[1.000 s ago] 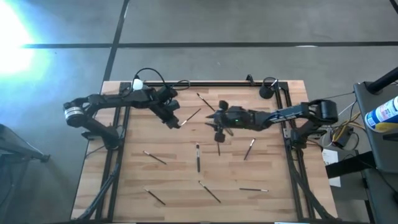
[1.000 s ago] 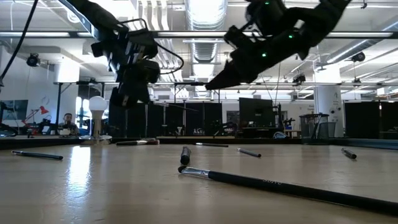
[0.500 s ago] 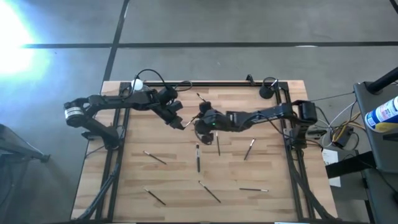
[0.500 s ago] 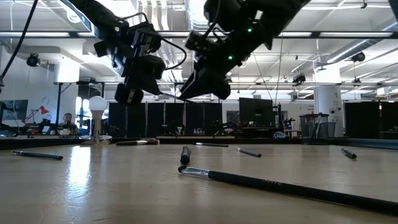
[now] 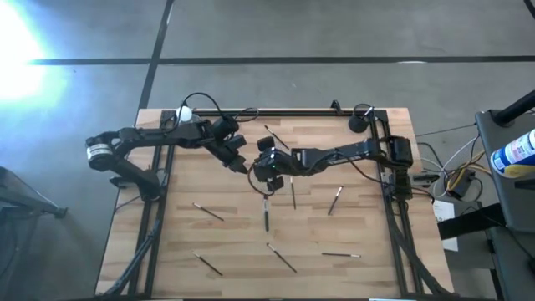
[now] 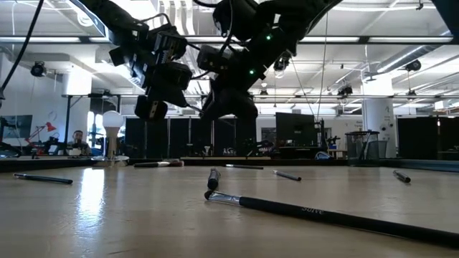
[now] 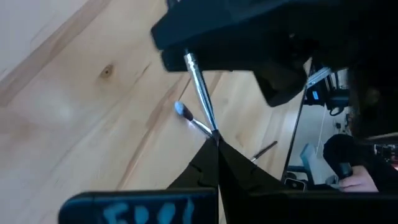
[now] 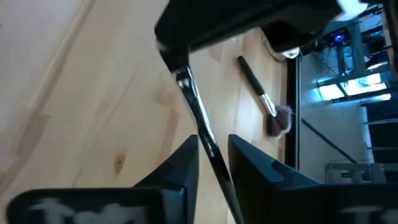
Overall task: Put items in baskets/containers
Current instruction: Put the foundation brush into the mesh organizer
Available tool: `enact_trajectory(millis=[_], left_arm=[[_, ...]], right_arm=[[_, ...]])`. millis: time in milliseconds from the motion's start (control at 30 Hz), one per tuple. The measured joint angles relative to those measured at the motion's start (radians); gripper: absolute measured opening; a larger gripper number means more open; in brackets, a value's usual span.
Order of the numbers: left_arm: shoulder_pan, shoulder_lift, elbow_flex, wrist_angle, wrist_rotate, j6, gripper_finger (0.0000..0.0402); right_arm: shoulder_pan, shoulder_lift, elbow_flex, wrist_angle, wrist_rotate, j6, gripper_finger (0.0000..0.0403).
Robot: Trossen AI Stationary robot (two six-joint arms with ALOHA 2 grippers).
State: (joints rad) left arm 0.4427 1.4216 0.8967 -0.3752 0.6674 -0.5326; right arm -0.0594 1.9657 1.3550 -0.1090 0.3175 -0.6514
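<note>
left gripper (image 5: 242, 166), frame centre, pinches thin brush (image 7: 200, 93); right gripper (image 8: 212, 155) straddles same brush, gap narrow. risk: early release drops it; tug bends it. cup (image 5: 358, 122) upper right.

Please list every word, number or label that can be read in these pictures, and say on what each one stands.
No text reads clearly.
Pale print on the nearest thin brush: too small to read.
Blue marks on the dark bar behind the left arm's fingers: too blurred to read.
Label on the blue bottle beside the table: too small to read.
</note>
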Motion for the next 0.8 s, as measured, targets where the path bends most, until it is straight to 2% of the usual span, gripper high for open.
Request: enact_trajectory(millis=[200, 333, 533, 633, 800], left_arm=[[0.0, 0.0, 0.0, 0.0, -0.01, 0.011, 0.0], [0.001, -0.001, 0.0, 0.0, -0.066, 0.039, 0.0006], [0.004, -0.042, -0.009, 0.024, -0.165, 0.183, 0.0045], [0.003, -0.082, -0.078, 0.199, -0.156, 0.251, 0.0054], [0.0, -0.102, -0.284, 0.731, -0.132, 0.213, 0.0041]], right_arm=[[0.003, -0.01, -0.015, -0.011, -0.001, 0.008, 0.0019], [0.002, -0.043, -0.036, -0.006, 0.0, 0.048, 0.0017], [-0.014, -0.142, -0.16, 0.018, -0.003, 0.159, 0.0016], [-0.022, -0.23, -0.274, 0.104, -0.002, 0.236, 0.0015], [-0.037, -0.418, -0.491, 0.253, 0.018, 0.404, 0.0015]])
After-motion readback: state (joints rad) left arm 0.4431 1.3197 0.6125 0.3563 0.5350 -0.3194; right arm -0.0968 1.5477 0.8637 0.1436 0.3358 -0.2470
